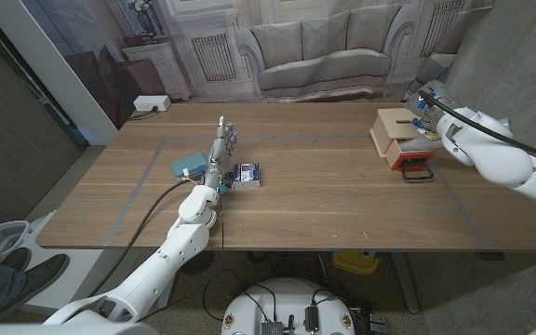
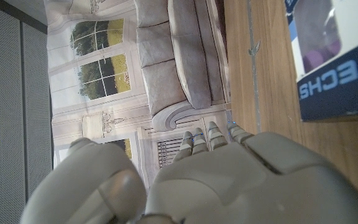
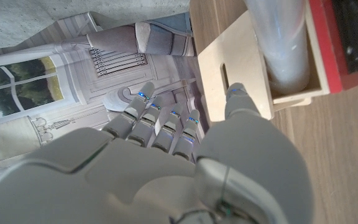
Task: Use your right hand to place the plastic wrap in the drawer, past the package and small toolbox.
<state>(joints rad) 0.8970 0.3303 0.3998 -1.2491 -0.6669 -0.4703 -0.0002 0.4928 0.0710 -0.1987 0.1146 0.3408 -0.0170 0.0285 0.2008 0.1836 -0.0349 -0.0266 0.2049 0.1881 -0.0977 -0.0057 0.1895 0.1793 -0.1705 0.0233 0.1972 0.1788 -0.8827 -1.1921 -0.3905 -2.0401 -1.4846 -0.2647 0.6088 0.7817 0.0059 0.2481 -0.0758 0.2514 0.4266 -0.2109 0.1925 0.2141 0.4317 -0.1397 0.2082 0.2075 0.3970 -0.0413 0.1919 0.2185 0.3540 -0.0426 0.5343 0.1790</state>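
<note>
head view: the wooden table [image 1: 324, 195] carries a light wooden drawer [image 1: 391, 128] at its far right, with a red front [image 1: 415, 158] with a black handle on the drawer's near side. the right hand [image 1: 428, 100] hangs over the box that holds the drawer, fingers loosely apart and holding nothing. in the right wrist view the roll of plastic wrap [image 3: 283, 43] lies inside the drawer [image 3: 241, 68], along its length, with the red front along the drawer's side; the right hand [image 3: 166, 155] is above the slotted top of the wooden box that holds the drawer, fingers [image 3: 143, 102] side by side and slightly bent, the thumb apart from them, touching nothing as far as this close view shows.

near the table's middle left, the left hand [image 1: 223, 141] stands on its edge with fingers straight and close together, empty. a teal object [image 1: 189, 167] lies just beside the left wrist on one side, and a blue and white package [image 1: 247, 175] just beside it on the other. the left wrist view shows the left hand [image 2: 229, 174] and that package [image 2: 334, 56] on the wood.
</note>
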